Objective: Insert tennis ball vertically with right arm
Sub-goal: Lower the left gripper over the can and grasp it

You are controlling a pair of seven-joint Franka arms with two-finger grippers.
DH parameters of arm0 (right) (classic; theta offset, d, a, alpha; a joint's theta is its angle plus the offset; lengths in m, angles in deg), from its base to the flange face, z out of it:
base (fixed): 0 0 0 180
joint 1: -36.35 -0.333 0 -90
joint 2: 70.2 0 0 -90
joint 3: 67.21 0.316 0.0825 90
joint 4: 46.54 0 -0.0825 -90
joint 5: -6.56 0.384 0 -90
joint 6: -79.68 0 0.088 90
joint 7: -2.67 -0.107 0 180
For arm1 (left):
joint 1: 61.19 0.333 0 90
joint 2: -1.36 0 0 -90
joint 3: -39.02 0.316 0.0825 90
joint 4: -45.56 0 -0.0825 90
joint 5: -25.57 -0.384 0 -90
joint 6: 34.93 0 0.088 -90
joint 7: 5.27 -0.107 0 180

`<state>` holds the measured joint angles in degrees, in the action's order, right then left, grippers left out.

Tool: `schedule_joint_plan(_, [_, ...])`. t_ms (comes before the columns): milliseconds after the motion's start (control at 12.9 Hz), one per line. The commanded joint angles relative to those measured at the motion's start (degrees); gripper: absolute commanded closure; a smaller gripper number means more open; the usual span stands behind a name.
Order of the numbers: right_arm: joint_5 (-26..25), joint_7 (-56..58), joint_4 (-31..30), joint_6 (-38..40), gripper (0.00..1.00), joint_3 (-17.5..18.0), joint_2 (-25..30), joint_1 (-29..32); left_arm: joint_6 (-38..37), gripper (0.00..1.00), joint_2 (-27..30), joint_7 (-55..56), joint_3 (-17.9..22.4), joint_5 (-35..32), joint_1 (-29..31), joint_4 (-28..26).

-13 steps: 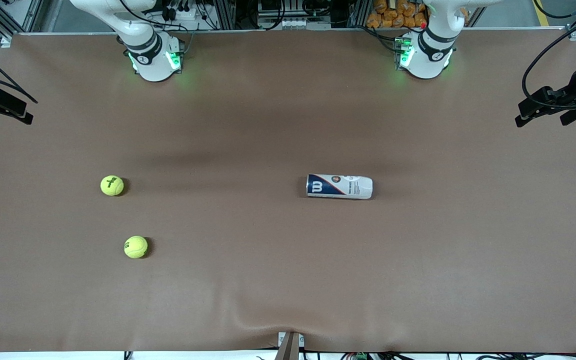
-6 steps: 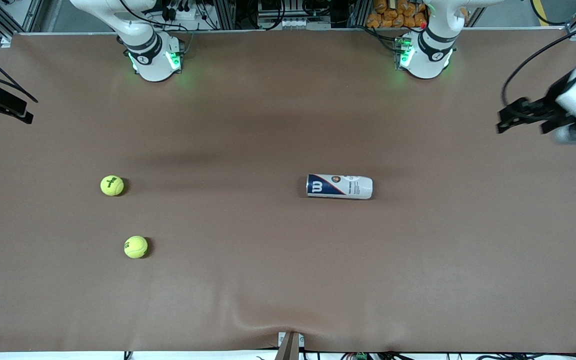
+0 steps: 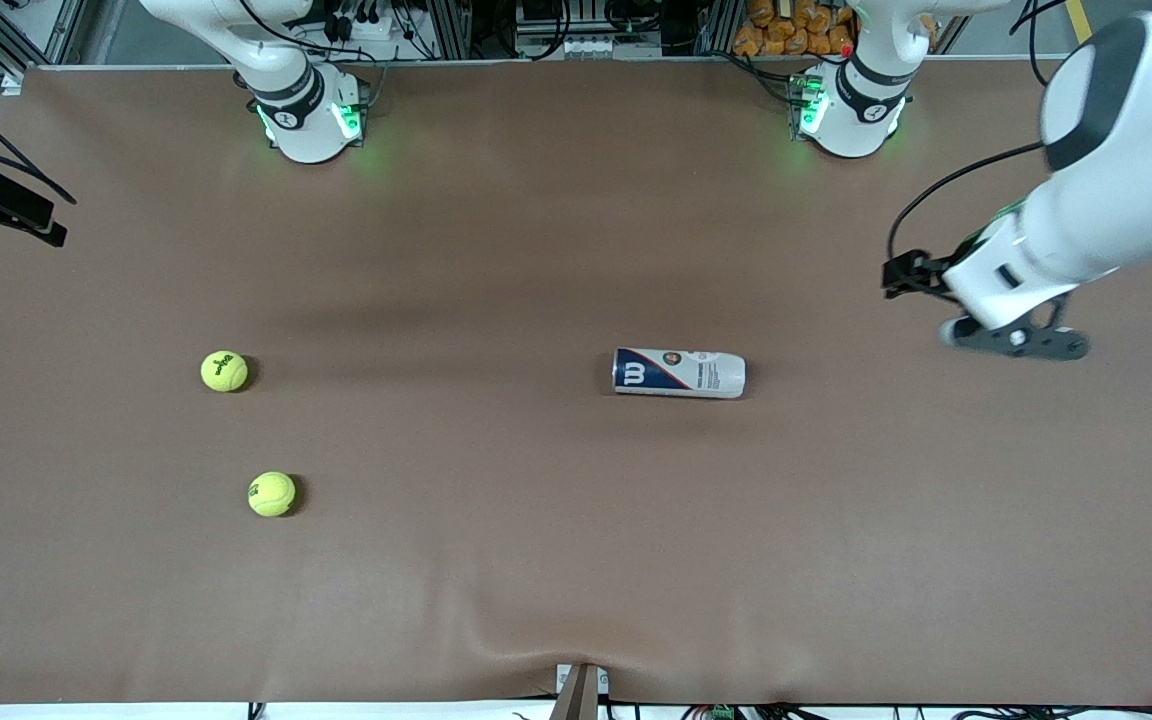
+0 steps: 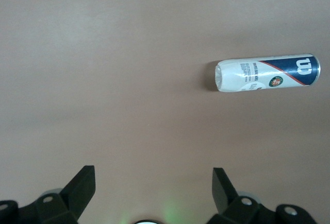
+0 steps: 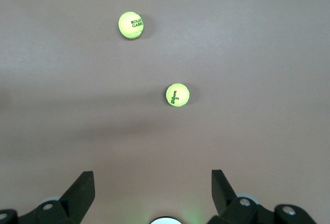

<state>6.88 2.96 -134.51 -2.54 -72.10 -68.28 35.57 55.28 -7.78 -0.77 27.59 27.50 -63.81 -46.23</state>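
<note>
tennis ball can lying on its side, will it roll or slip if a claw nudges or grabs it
The tennis ball can lies on its side on the brown table cover, so a nudge across its length would probably roll it. Its glossy printed wall looks smooth, so a light pinch may slip. It is likely light and thin-walled, so it may flex under a hard squeeze.

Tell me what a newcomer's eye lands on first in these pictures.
Two bright yellow tennis balls, one farther from the front camera than the other, sit toward the right arm's end of the brown table. A white and navy ball can lies on its side mid-table. The left arm looms large, its open end effector above bare table near the can.
</note>
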Motion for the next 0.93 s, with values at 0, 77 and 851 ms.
schedule_joint_plan(0, [-0.15, -0.3, -0.01, 0.21, 0.0, -0.04, 0.62, -0.28, 1.45, 0.0, -3.24, -0.2, -3.23, -0.35, -0.18, 1.52])
schedule_joint_plan(77, [-0.15, -0.38, -0.18, 0.56, 0.0, -0.04, 0.71, -0.19, 2.94, 0.0, -4.38, -0.8, -4.9, -0.62, -0.36, 1.43])
schedule_joint_plan(851, [-0.15, -0.74, -1.15, 1.88, 0.0, -0.21, 0.71, 0.51, 14.62, 0.0, -16.07, -38.39, -7.82, -2.11, -7.56, 1.17])
